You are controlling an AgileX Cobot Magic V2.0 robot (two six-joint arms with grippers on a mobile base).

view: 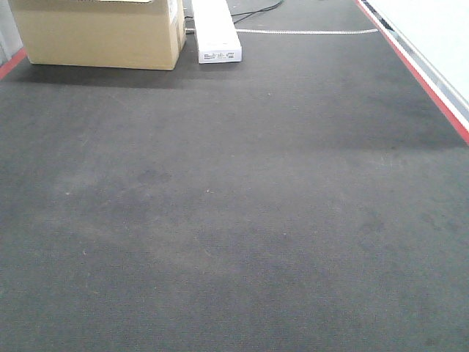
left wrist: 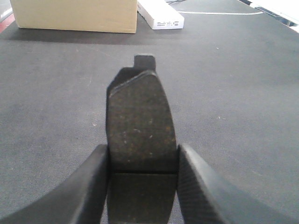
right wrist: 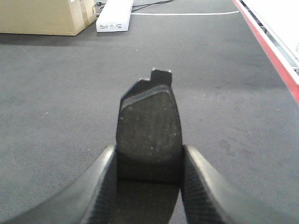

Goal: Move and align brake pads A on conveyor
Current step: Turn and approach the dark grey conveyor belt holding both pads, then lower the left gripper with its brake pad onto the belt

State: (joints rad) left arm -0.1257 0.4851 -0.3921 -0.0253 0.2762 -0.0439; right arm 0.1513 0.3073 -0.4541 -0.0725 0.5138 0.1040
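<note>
While the conveyor (view: pixel 234 220) spreads as a wide charcoal belt with a rough, felt-like nap, a red edge strip (view: pixel 421 77) runs along its side from 1 toward 3 o'clock. A tan cardboard box (view: pixel 102 33) sits at its far end at 11 o'clock, with a long white carton (view: pixel 216 29) just beside it at 12 o'clock. On the left gripper (left wrist: pixel 143 156) two curved black jaws with a fine woven texture are opened only as wide as the brake pad (left wrist: pixel 140 116) clenched between them, pressing its two long edges. That pad is flat, dark grey and grainy with pale flecks. It is oblong, with a chamfered far end pointing to 12 o'clock, a straight groove crossing it between the jaws, and a small square tab of black backing plate jutting past its tip. The right gripper (right wrist: pixel 149 156) matches: its jaws grasp a second brake pad (right wrist: pixel 149 126) by the sides, blacker, finely speckled, with the same tab at 12 o'clock. Both pads are over the belt, held clear of it.
</note>
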